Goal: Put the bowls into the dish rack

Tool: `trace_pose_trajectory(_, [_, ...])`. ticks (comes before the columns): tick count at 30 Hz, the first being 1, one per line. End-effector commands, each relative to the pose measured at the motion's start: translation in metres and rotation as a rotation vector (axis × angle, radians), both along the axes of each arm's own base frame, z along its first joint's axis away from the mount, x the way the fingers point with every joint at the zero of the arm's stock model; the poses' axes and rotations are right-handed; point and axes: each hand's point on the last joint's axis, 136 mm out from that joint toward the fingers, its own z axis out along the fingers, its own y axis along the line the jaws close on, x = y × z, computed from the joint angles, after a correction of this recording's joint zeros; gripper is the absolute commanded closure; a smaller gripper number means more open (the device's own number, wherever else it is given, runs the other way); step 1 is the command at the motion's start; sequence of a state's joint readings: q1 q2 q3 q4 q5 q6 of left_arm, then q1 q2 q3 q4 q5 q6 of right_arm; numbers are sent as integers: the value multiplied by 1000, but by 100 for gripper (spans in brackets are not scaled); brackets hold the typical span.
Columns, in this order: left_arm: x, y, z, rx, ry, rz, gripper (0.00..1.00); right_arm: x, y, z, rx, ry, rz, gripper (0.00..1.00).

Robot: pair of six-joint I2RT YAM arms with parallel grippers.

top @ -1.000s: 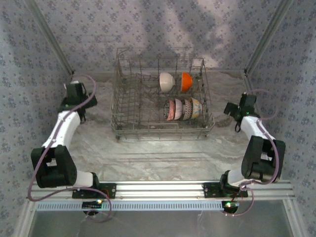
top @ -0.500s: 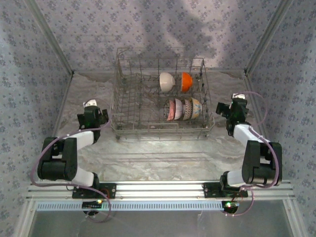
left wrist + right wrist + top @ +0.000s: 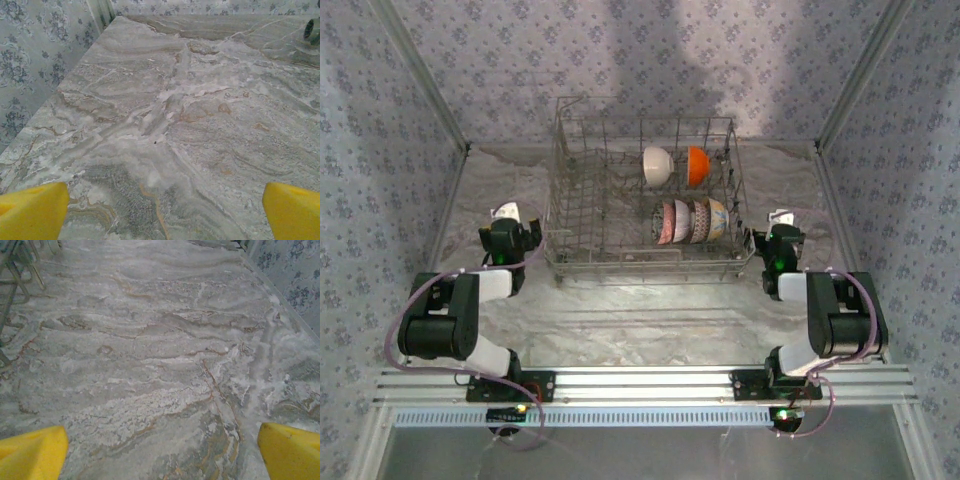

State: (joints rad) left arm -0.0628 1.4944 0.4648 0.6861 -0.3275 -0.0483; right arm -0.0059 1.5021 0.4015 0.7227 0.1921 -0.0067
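Marbled grey-white stone veined with tan forms the surface (image 3: 640,320), which is enclosed by walls (image 3: 380,120) papered in a small blue floral print. Between the two hands, the dish rack (image 3: 570,215) is seen: rectangular, of thin grey wire, with upright tines and tall open-grid sides. The bowls are stood on edge in the half nearer the right hand. A plain white bowl (image 3: 657,166) and a glossy orange bowl (image 3: 697,166) are set in the rear row, and several patterned bowls (image 3: 690,220) are packed side by side in front. The left hand (image 3: 508,222) is seen low beside the rack's left side, its yellow fingers (image 3: 30,210) spread wide with nothing between them. The right hand (image 3: 777,228) is found just off the rack's right front corner, its fingers (image 3: 290,450) likewise wide apart and empty.
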Motion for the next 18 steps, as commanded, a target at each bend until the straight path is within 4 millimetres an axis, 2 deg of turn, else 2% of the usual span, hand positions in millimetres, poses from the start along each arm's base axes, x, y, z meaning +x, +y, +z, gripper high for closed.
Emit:
trace_pose_trajectory(1, [3,-6,2,-2,-18,-52,1,5,12,7,9,-55,70,1])
trace_pose_trajectory(6, [0,-7,-3,-38,-70,-96,1,6,13,6,23,-53,86,1])
trace_pose_trajectory(8, [-3,-10,-9,-34,-42,-103,1,6,13,6,23,-53,85,1])
trace_pose_trajectory(18, [-1,-8,-8,-42,-48,-105,1,8,16,7,39,-47,112,1])
